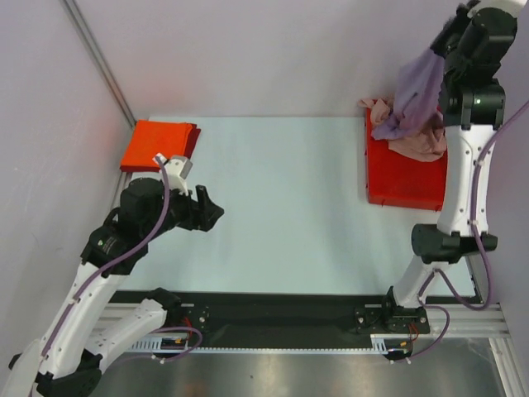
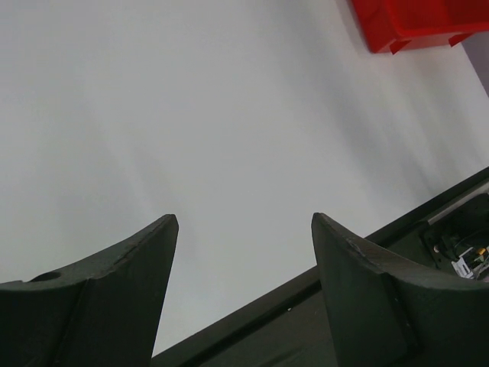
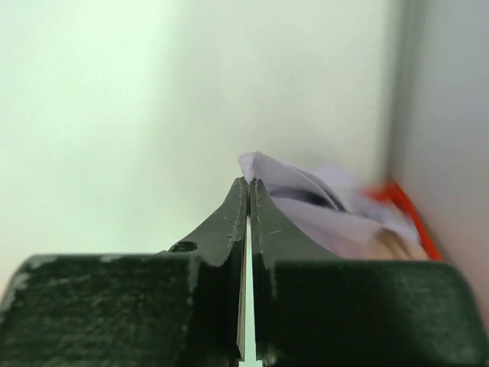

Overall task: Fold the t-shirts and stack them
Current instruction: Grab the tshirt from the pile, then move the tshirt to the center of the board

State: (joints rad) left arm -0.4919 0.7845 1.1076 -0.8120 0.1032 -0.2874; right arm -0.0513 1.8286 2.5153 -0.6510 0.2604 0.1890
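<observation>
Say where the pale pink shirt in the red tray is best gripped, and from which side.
Grip the bunched fold of the pale pink shirt spilling over the red tray's far left corner, probably from above on the table side. It lies uncovered there; the lavender shirt hanging from the shut right hand covers part of the rest.

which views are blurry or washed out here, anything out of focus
Right wrist view: the right gripper is sharp, but the purple shirt it pinches and the red tray behind are out of focus. Left wrist view: the table is washed out to near white. Top view: even light, soft shadows, a red tint on the wall beside the folded orange shirt.
</observation>
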